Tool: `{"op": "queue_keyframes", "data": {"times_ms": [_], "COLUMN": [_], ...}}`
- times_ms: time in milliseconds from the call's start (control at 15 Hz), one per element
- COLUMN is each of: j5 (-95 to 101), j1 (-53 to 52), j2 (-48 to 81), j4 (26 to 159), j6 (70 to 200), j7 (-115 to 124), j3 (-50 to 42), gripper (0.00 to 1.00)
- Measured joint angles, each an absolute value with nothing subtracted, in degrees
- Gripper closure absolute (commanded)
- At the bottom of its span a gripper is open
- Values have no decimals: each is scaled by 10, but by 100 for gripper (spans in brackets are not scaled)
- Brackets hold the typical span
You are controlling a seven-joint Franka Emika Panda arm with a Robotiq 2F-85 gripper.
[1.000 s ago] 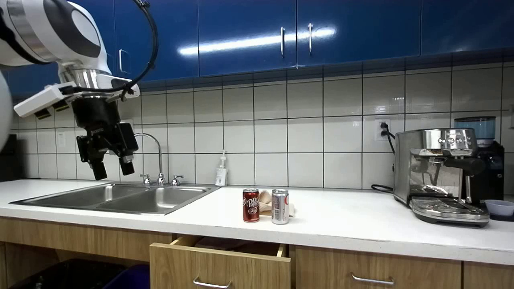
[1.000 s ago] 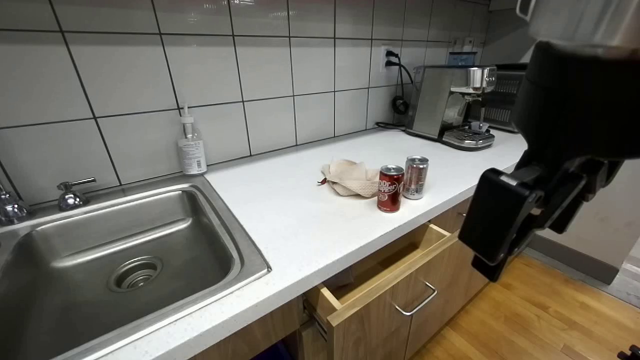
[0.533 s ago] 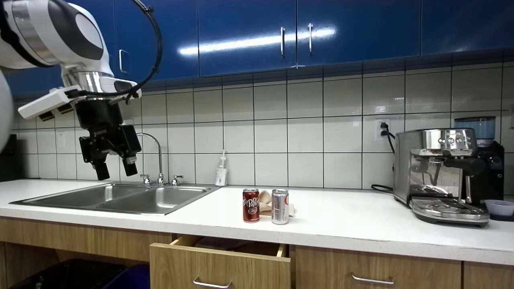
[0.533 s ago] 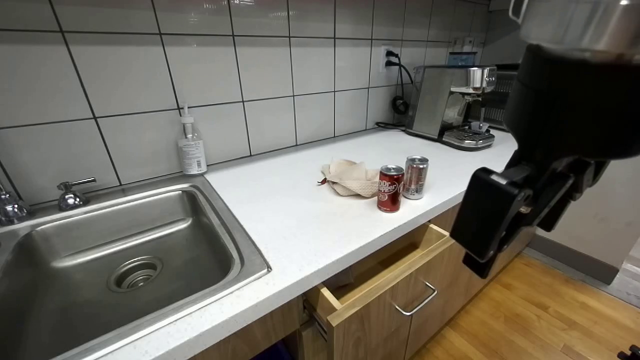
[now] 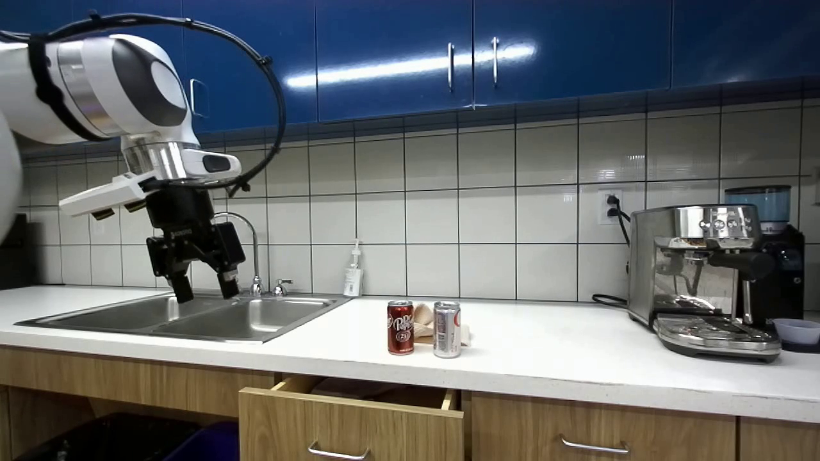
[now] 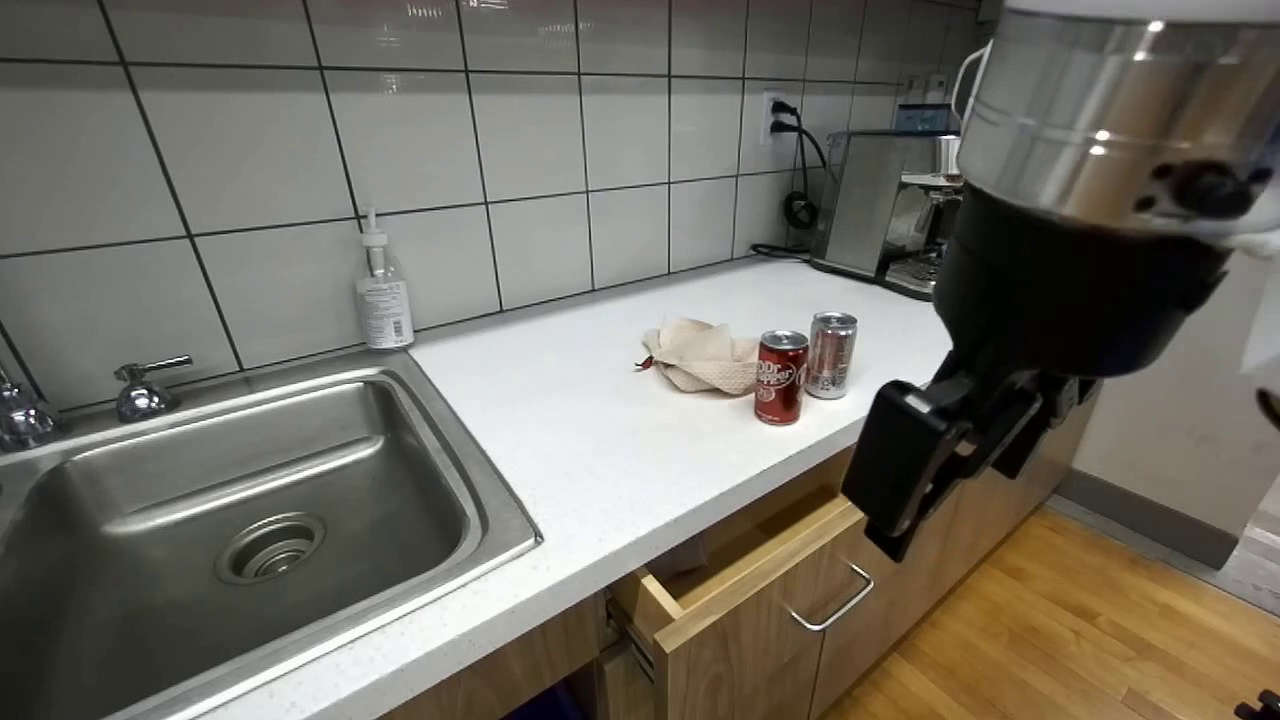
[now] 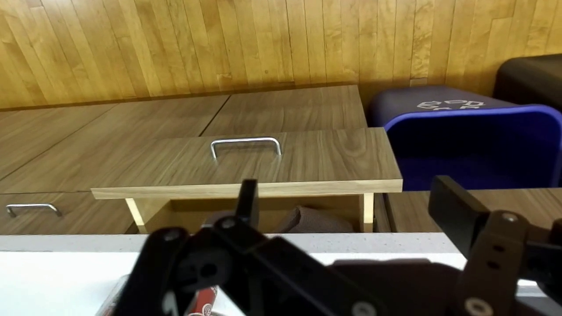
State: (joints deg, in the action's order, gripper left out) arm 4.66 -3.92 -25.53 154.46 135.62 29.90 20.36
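0 contact: hovering with empty, wide-spread gripper higher than, and apart from, open drawer set lengthwise along counter edge.

In an exterior view, the camera stands well back and faces the wall straight on, with blue cupboards at 12 o'clock. In an exterior view, the camera is high and near the sink at 8 o'clock, looking down and across toward the coffee machine at 2 o'clock. Both exterior views share these two things. The wrist view looks down past the very near gripper, with the floor at 12 o'clock. All three views share the open drawer.
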Motion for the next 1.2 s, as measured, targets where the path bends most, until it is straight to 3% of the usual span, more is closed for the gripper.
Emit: {"op": "queue_keyframes", "data": {"times_ms": [1200], "j5": [87], "j1": [-9], "j2": [-97], "j4": [1571], "j6": [1603], "j7": [169], "j3": [82], "gripper": [0]}}
